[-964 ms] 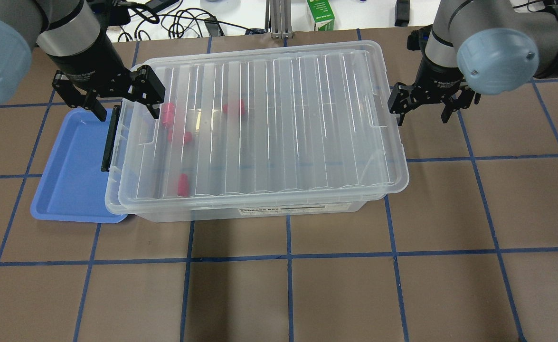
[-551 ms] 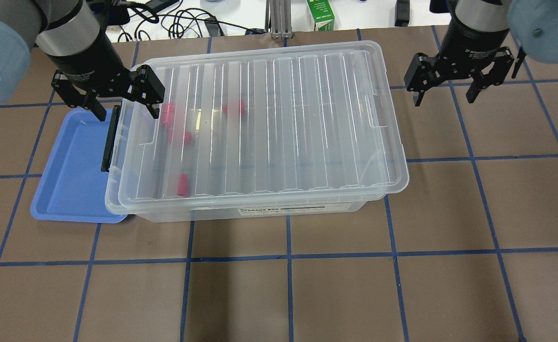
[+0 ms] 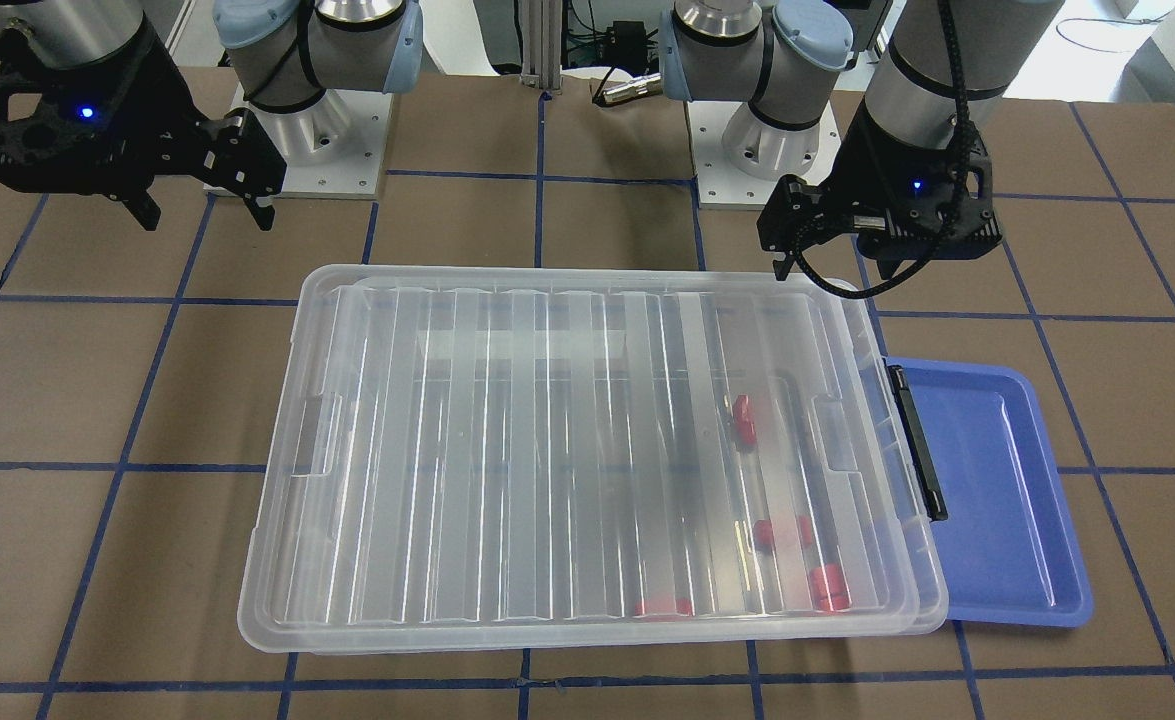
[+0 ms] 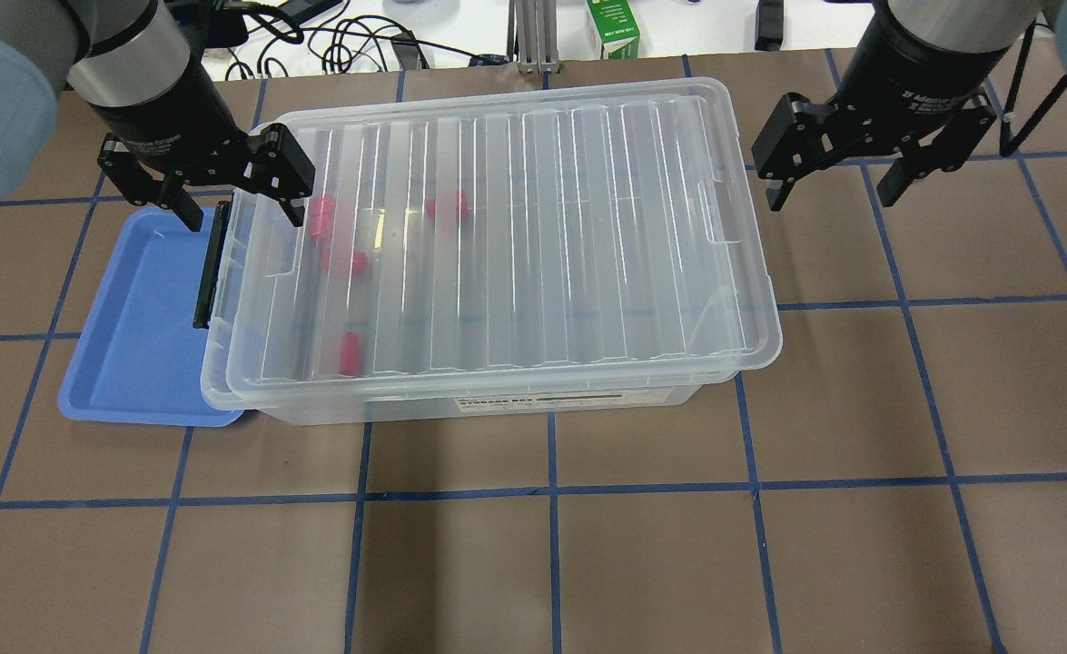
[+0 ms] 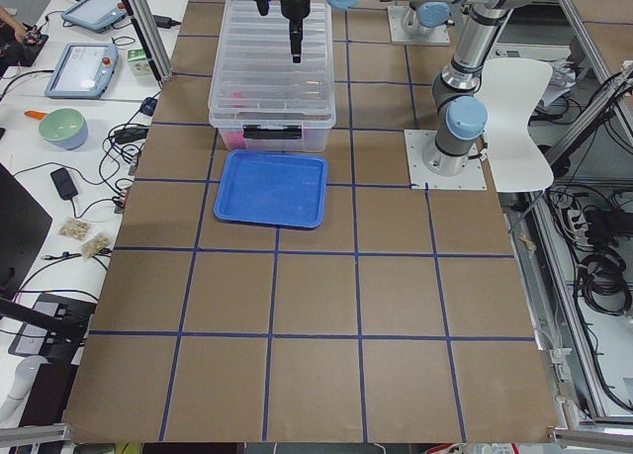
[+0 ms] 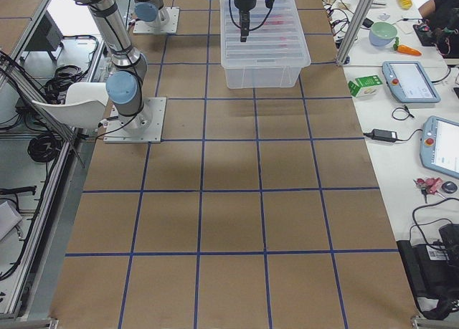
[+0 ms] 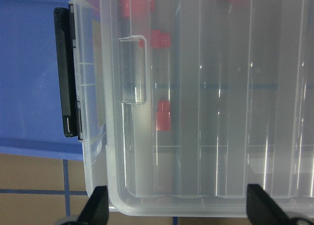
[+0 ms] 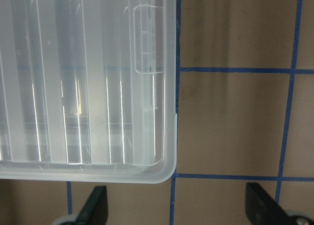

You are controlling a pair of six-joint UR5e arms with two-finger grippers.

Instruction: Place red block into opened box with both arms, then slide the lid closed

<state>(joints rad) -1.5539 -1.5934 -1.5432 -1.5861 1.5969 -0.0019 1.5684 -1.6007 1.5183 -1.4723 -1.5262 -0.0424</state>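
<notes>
The clear box [image 4: 497,404] stands mid-table with the ribbed lid [image 4: 533,227] lying on top, shifted slightly right so the box's left rim shows. Several red blocks [image 4: 349,354] lie inside at the left end, seen through the lid [image 3: 567,450], among them a red block [image 3: 744,418]. My left gripper [image 4: 244,218] hovers open above the lid's left notch and the black latch [image 4: 209,268]. The left wrist view shows that notch [image 7: 135,70] and a red block [image 7: 163,114]. My right gripper [image 4: 831,200] hangs open, off the lid's right end over bare table; its wrist view shows the lid's corner [image 8: 157,166].
A blue tray [image 4: 133,345] lies partly under the box's left end. A green carton [image 4: 613,32] and cables [image 4: 342,41] sit past the far table edge. The arm bases [image 3: 297,150] stand behind the box. Brown table with blue tape lines spreads in front.
My right gripper has pulled away from the lid's right end, rising and shifting right and toward the far edge. The left gripper, lid and blocks have not moved.
</notes>
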